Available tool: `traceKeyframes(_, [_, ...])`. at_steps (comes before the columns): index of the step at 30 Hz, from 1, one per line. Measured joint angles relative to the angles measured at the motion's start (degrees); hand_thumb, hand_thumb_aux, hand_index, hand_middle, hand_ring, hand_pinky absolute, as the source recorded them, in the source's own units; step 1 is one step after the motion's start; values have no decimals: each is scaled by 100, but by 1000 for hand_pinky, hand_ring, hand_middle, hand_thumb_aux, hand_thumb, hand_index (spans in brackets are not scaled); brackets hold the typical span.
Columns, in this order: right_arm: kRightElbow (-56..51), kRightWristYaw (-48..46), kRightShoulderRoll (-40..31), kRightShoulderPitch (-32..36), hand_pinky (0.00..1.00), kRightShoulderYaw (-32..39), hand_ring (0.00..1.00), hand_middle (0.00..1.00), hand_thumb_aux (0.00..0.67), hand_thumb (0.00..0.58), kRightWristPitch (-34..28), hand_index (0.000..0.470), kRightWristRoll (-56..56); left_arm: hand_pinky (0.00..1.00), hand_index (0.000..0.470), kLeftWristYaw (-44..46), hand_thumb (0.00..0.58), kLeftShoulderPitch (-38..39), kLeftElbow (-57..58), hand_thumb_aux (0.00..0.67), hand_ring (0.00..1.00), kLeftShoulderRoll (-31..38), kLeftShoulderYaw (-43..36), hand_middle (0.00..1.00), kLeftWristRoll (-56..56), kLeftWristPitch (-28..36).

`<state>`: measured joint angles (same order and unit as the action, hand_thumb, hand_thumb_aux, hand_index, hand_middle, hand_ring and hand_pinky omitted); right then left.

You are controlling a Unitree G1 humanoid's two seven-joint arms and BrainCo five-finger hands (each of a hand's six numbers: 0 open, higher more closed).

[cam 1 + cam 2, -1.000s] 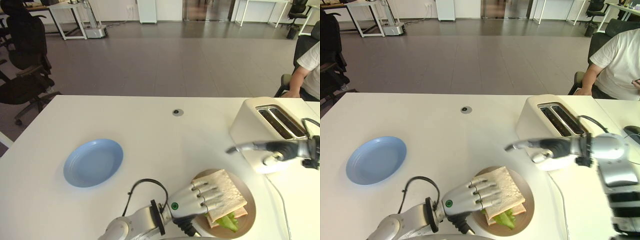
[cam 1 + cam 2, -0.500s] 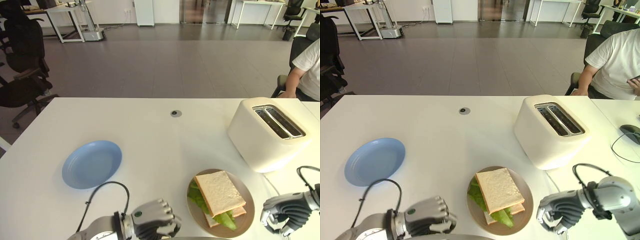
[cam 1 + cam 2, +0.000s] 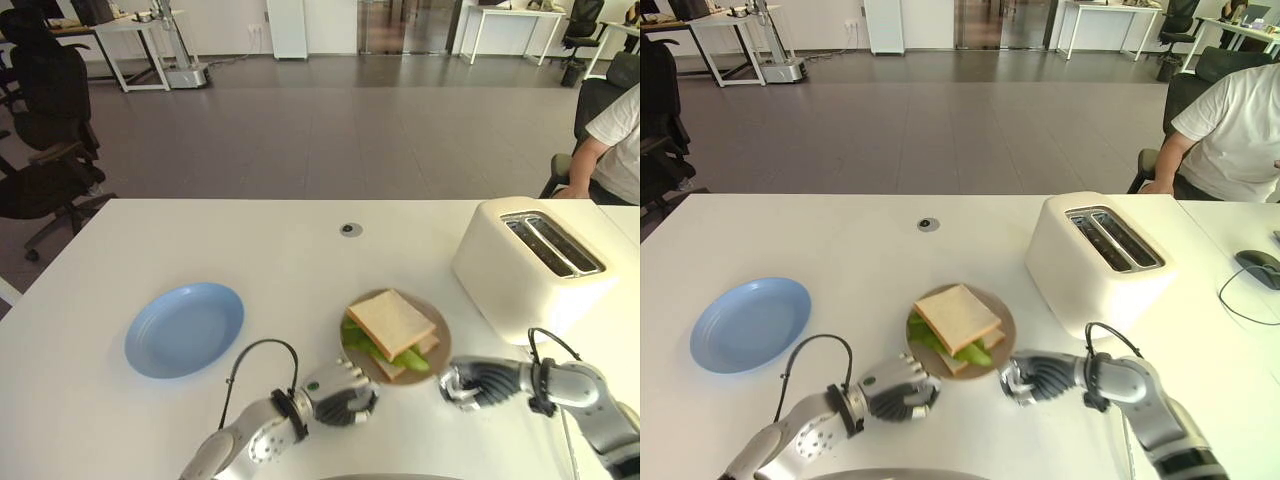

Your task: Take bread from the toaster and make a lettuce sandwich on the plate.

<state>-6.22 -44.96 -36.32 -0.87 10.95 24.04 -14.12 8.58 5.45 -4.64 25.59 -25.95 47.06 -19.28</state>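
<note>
You have the sandwich point(image 3: 392, 331) sitting on the brown plate point(image 3: 428, 308), near the middle of the table point(image 3: 300, 250) and towards its front edge. The top slice of bread point(image 3: 390, 320) lies flat, and lettuce point(image 3: 408, 358) sticks out from under it on the front and left sides, with a second slice showing beneath.

Your left hand point(image 3: 340, 392) sits low over the table just beside the plate's front-left rim. Its fingers are curled into a fist and hold nothing. You cannot tell whether it touches the rim.

Your right hand point(image 3: 478, 383) is just beside the plate's front-right rim, also low over the table. Its fingers are curled in too and grip nothing. The plate lies between the two hands.

The toaster point(image 3: 530, 268) stands to the right of the plate and a little further back, near but apart from it, slots facing up. A blue plate point(image 3: 185, 328) lies well to the left. A small round cap point(image 3: 348, 229) is set in the tabletop behind the sandwich.
</note>
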Motion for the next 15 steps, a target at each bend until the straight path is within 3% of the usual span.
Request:
traceKeyframes(4, [-793, 796, 719, 936, 1000, 396, 1000, 1000, 670, 580, -223, 470, -454, 1000, 470, -637, 580, -1024, 1097, 670, 1000, -14, 222, 1000, 249, 351])
traceKeyframes(12, [-1689, 1785, 1356, 1519, 1000, 723, 1000, 1000, 670, 580, 20, 470, -622, 1000, 470, -1559, 580, -1921, 2475, 670, 1000, -64, 129, 1000, 341, 203])
traceKeyframes(13, [-1636, 1897, 1358, 1477, 1000, 702, 1000, 1000, 638, 579, 46, 448, -613, 1000, 435, -1538, 577, -1869, 2373, 620, 1000, -42, 126, 1000, 324, 197])
traceKeyframes(14, [-1525, 1956, 1352, 1402, 1000, 651, 1000, 1000, 497, 541, 47, 348, -605, 1000, 328, -1464, 527, -1775, 2186, 468, 1000, 2, 135, 1000, 272, 205])
traceKeyframes(15, [-1296, 1996, 1316, 1252, 945, 566, 945, 945, 410, 493, 51, 288, -554, 1000, 238, -1359, 438, -1533, 1798, 339, 1000, 59, 187, 1000, 169, 245])
